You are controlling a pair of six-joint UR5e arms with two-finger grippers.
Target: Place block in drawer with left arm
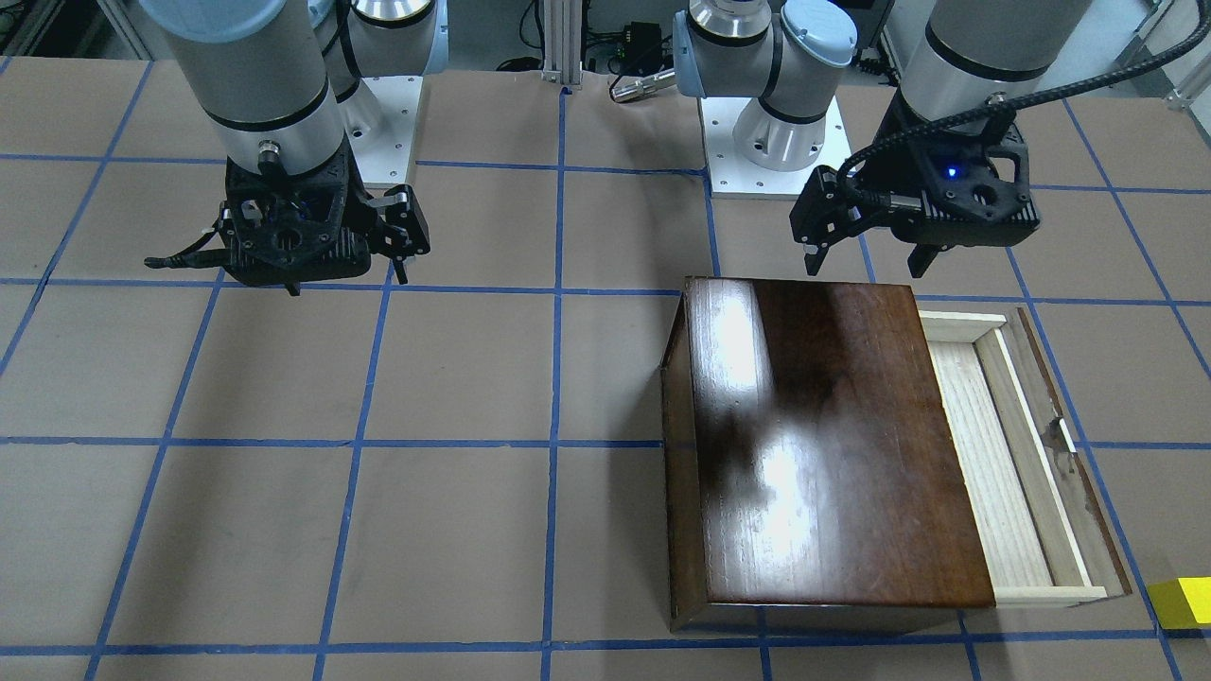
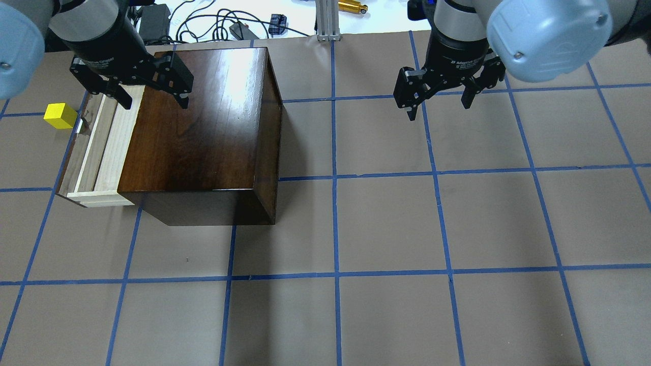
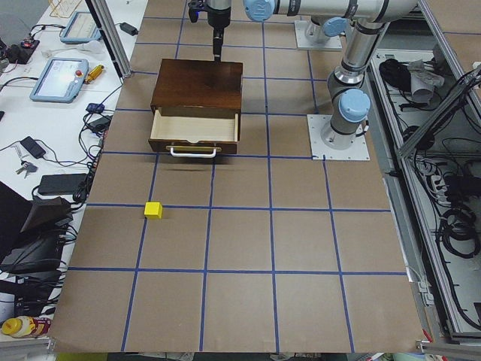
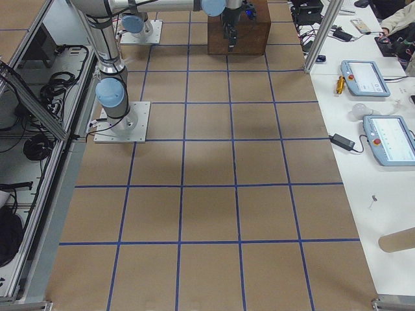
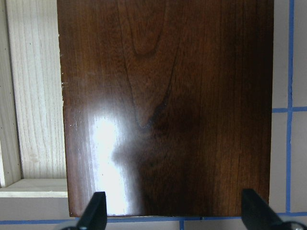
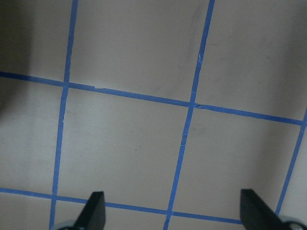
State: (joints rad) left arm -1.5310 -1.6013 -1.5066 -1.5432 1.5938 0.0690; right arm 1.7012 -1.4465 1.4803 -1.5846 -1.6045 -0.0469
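Observation:
The yellow block (image 2: 60,115) lies on the brown table just outside the drawer's front, also in the front view (image 1: 1183,602) and the left side view (image 3: 153,210). The drawer (image 2: 109,152) stands pulled out of the dark wooden cabinet (image 2: 203,122) and is empty (image 1: 984,473). My left gripper (image 2: 152,101) is open and empty, hovering above the cabinet's far edge near the drawer (image 1: 866,268). Its wrist view looks down on the cabinet top (image 5: 163,105) and the drawer's floor (image 5: 36,96). My right gripper (image 2: 438,109) is open and empty over bare table.
Blue tape lines grid the table (image 2: 386,223). Both arm bases (image 1: 771,142) stand on white plates at the robot's edge. Cables and a post (image 2: 325,20) lie beyond the far edge. Tablets (image 3: 58,79) rest on the side bench.

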